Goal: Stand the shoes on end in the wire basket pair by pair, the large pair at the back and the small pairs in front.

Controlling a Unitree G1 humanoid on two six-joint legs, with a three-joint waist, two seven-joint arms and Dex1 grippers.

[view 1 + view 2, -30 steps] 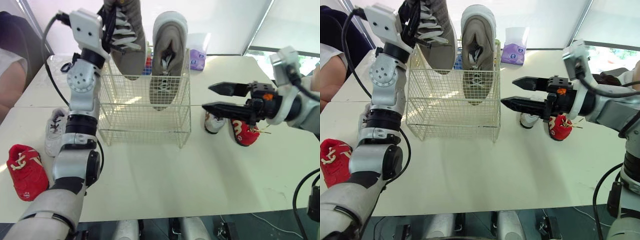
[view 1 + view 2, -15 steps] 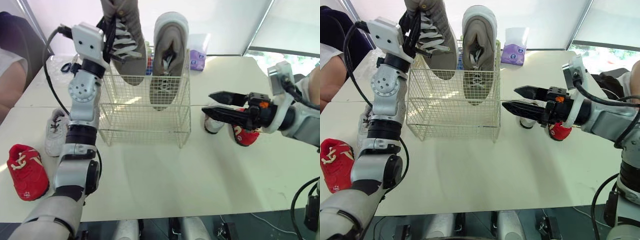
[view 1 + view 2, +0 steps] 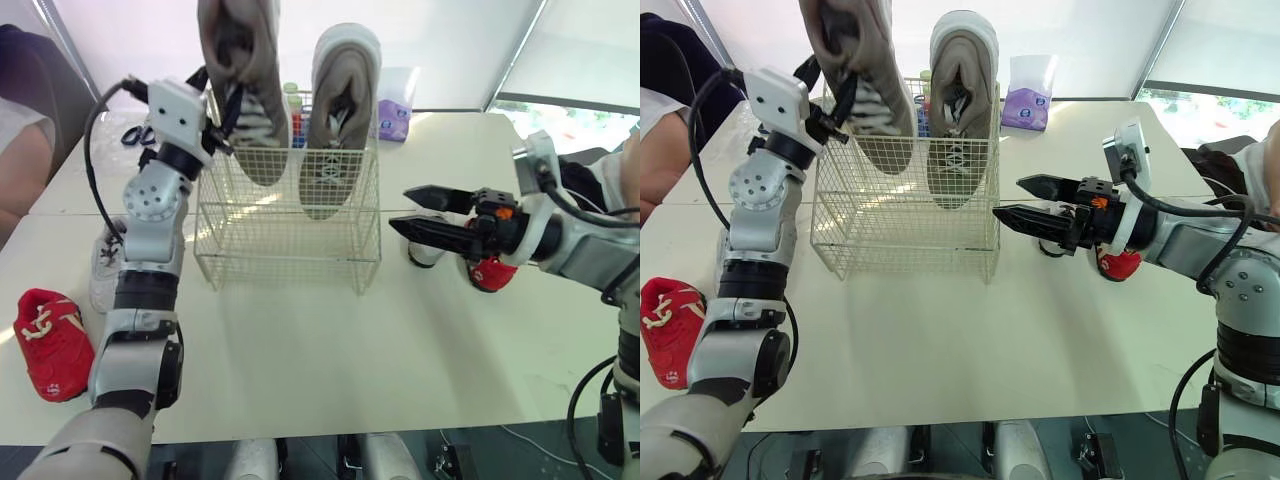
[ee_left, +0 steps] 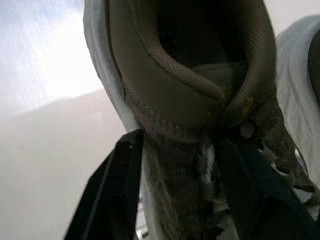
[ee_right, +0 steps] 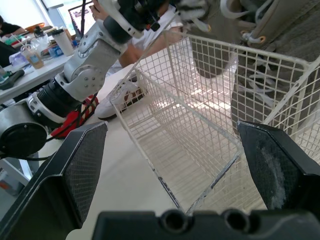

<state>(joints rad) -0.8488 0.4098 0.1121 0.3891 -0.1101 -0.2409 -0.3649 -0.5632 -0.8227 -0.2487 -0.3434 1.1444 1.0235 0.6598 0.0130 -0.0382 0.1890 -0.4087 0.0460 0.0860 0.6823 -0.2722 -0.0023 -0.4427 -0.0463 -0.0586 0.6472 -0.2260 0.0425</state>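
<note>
One grey shoe is being let go by left hand.

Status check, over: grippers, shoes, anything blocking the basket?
Left gripper letting go of grey shoe, toe-down into wire basket, left side. Right gripper open beside basket. Mate stands at right. Nothing blocking.

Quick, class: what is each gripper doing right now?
Left gripper: letting go of the large grey lace-up shoe.
Right gripper: open, holding nothing.
</note>
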